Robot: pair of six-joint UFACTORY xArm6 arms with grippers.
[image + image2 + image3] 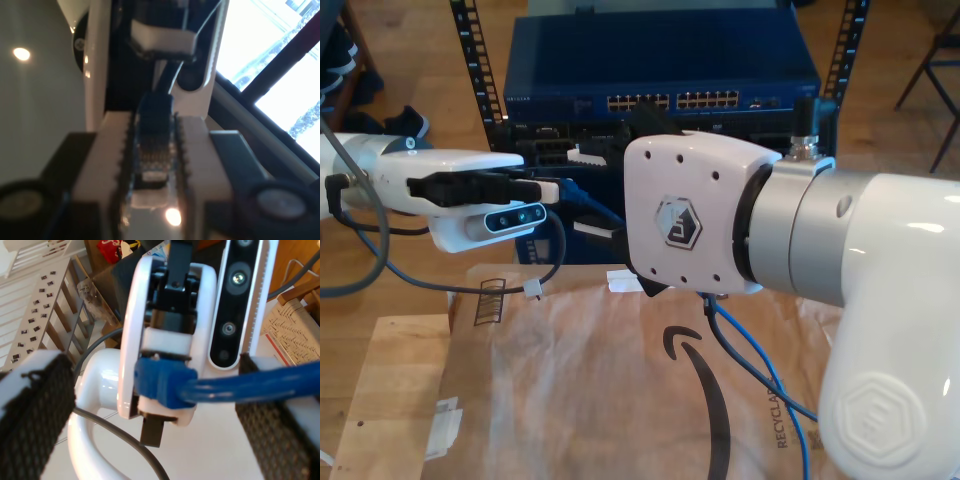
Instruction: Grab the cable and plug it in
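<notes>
My first gripper is clamped on the cable at its clear plug, ribbed white pads on either side — the plug's long axis runs along the jaws. My second gripper stands wide, its black textured pads apart, the blue cable passing between them, touching neither. In the exterior view, the cable trails over brown paper before a blue rack switch.

Bright-blue cable; dark-blue switch.
</notes>
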